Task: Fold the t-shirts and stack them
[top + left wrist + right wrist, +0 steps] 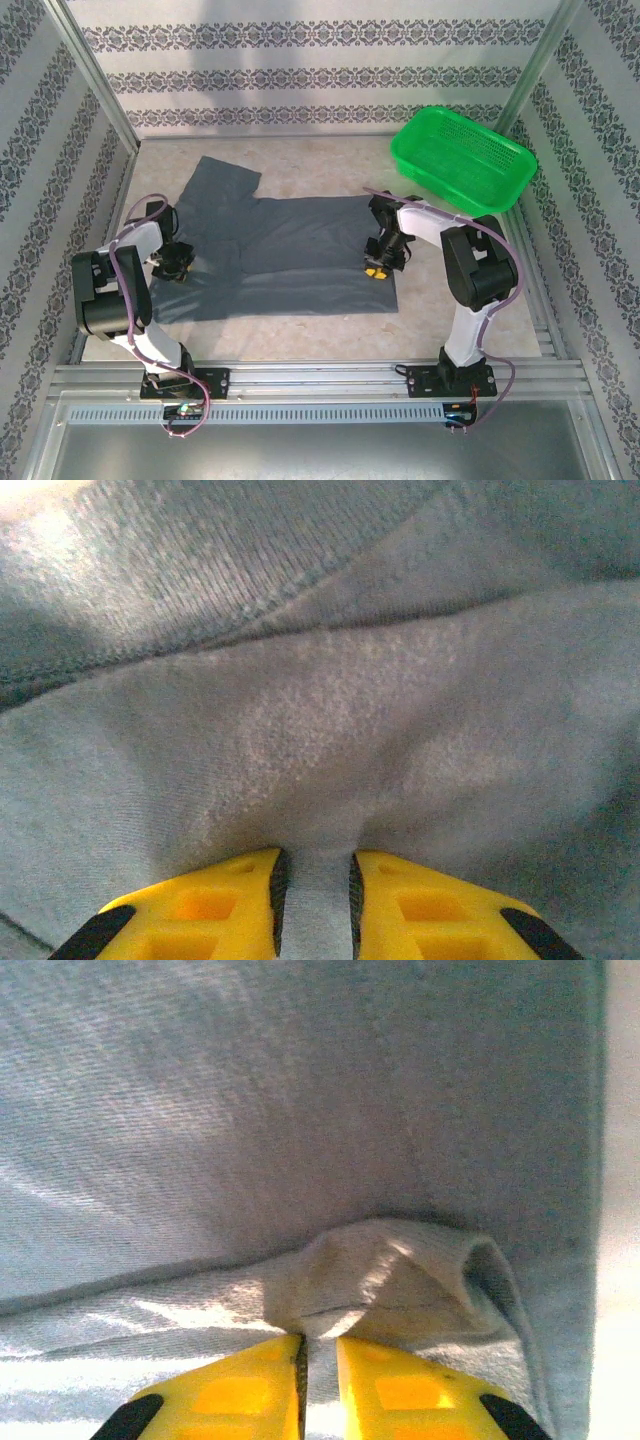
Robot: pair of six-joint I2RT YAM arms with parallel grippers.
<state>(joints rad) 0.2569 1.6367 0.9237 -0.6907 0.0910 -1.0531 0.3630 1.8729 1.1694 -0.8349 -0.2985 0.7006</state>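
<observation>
a dark slate-grey t-shirt (290, 250) lies spread flat on the bench (320, 165), to the left of the green basket (462, 160) and nearer the arm bases than it. one short sleeve sticks out at the shirt's far left corner, well apart from the basket. the basket stands at the far right of the bench, and its near left corner is close to the shirt's right end but not touching it.

the right gripper (378, 265) is down on the cloth on the near left side of the basket, by the shirt end closest to the basket. in the right wrist view this gripper (320, 1380) is narrow, its yellow fingers (240, 1390) pinching a small raised fold of the t-shirt (390, 1280), with a strip of pale bench (622, 1210) beside the cloth edge.

the left gripper (172, 265) sits at the shirt end farthest from the basket, well apart from it. in the left wrist view this gripper (313, 900) is also narrow, with a ridge of the t-shirt (330, 730) caught between its fingers (215, 905) and a stitched seam crossing the cloth beyond them.
</observation>
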